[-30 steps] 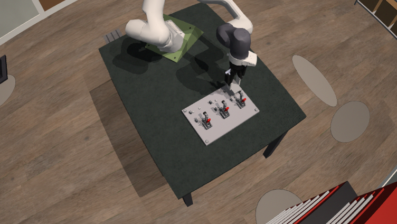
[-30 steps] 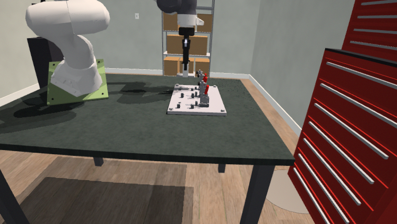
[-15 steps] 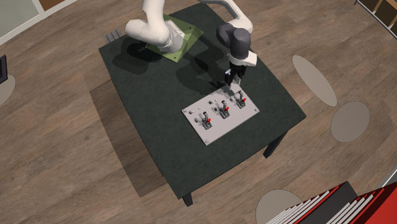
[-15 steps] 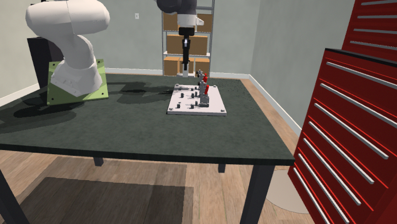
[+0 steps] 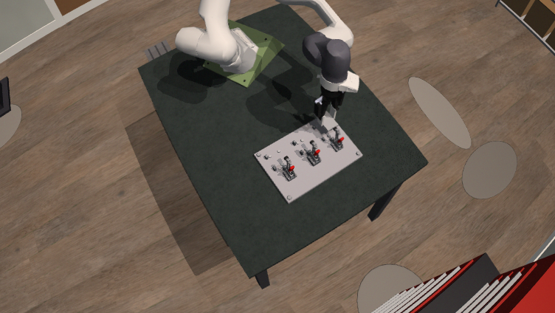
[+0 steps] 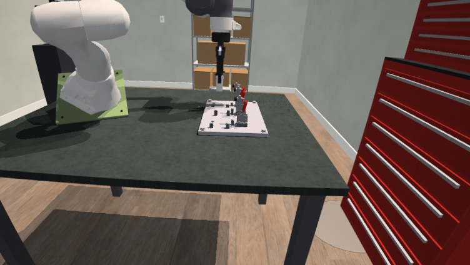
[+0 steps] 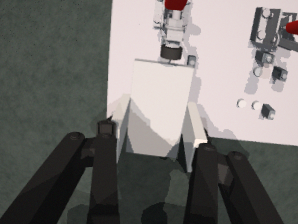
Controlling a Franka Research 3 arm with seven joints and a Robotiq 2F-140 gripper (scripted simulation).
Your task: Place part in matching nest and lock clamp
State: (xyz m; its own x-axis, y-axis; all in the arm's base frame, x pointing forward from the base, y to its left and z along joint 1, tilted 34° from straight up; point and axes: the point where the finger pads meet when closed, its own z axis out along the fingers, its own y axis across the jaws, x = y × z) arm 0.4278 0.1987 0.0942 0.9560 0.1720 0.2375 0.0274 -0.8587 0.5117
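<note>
And the gripper (image 5: 326,115) (image 6: 219,85) (image 7: 157,111), jaws partway open, grips the pale part (image 5: 329,122) (image 6: 214,89) (image 7: 161,102) above the fixture plate's (image 5: 330,167) (image 6: 255,115) (image 7: 225,100) edge

with the base plate (image 5: 246,82) (image 6: 124,110) on the left of the table (image 5: 201,163) (image 6: 131,148) and the fixture (image 5: 326,175) (image 6: 255,116) (image 7: 220,100) on the right, below the part (image 5: 328,122) (image 6: 214,89) (image 7: 160,95) between the fingers of the gripper (image 5: 327,111) (image 6: 219,82) (image 7: 157,111) at its far end. on the fixture, in a near-to-far row, with three clamps (image 5: 313,157) (image 6: 242,119) (image 7: 173,31) right of small blocks (image 5: 266,156) (image 6: 211,125) (image 7: 268,111). beyond the table, at a shelf unit (image 5: 528,29) (image 6: 243,64); to the near right, at a drawer cabinet (image 5: 524,289) (image 6: 411,131).
</note>
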